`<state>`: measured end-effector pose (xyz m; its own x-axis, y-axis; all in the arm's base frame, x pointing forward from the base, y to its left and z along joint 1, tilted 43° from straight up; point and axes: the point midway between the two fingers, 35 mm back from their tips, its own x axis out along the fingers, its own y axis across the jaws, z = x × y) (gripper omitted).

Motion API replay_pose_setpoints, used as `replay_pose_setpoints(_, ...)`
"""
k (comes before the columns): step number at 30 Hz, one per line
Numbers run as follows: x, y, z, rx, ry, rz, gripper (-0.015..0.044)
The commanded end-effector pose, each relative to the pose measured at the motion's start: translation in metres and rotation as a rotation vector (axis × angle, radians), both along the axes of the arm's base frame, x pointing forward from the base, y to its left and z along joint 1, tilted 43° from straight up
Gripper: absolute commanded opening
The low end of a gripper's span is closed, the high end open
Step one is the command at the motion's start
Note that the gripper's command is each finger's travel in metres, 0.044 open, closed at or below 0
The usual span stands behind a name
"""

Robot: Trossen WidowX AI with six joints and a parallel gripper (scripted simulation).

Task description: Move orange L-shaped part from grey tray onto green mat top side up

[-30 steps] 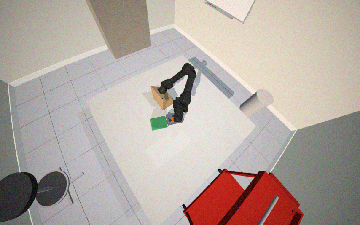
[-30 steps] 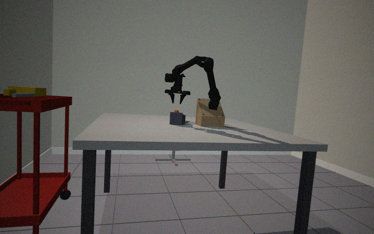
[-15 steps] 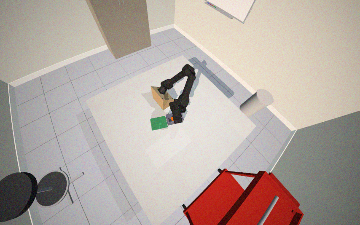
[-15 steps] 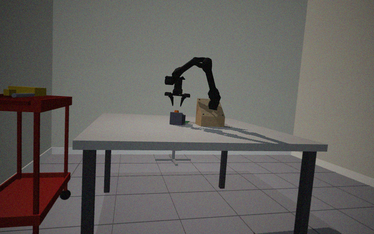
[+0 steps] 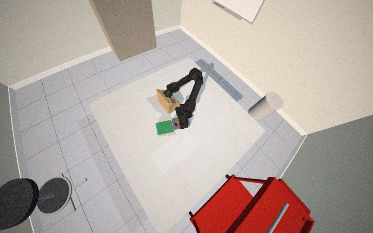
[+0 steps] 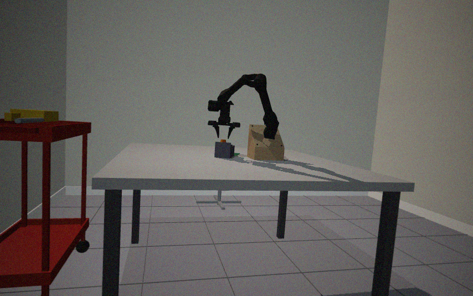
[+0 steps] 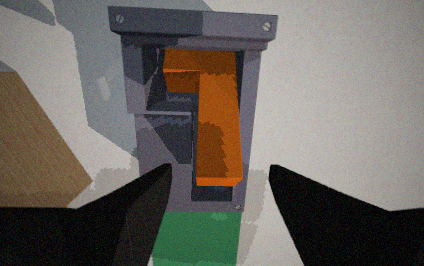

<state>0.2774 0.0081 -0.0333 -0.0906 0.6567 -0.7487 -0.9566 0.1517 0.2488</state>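
Observation:
The orange L-shaped part (image 5: pixel 178 123) (image 6: pixel 223 141) (image 7: pixel 217 110) is tilted in the pocket of the grey tray (image 6: pixel 222 151) (image 7: pixel 160 25). Its L-shaped end sits low at the tray side away from the mat. Its straight end, towards the mat, is raised and shows above the tray rim in the exterior view. My gripper (image 6: pixel 224 136) (image 7: pixel 221 171) is open and empty, pointing down above the part. In the wrist view its fingertips appear on either side of the raised end, without touching it. The green mat (image 5: pixel 164 128) (image 6: pixel 236 154) (image 7: pixel 197 240) lies beside the tray. The arm covers part of the tray in the top view.
The arm stands on a wooden block (image 5: pixel 163 103) (image 6: pixel 260 151) (image 7: pixel 35 150) beside the tray, on the white table (image 5: pixel 132 115) (image 6: pixel 167 167). A red cart (image 5: pixel 225 201) (image 6: pixel 66 128) stands off the table's edge.

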Motion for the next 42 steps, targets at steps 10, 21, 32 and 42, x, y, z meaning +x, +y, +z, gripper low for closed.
replay_pose_setpoints(10, -0.003, 0.016, -0.018, 0.007, 0.011, -0.006, 0.028)
replay_pose_setpoints(21, -0.006, 0.027, -0.029, 0.009, 0.012, -0.006, 0.028)
replay_pose_setpoints(32, -0.004, 0.025, -0.027, 0.003, 0.001, 0.001, 0.0109)
replay_pose_setpoints(42, -0.004, 0.025, -0.027, 0.003, 0.001, 0.001, 0.0)
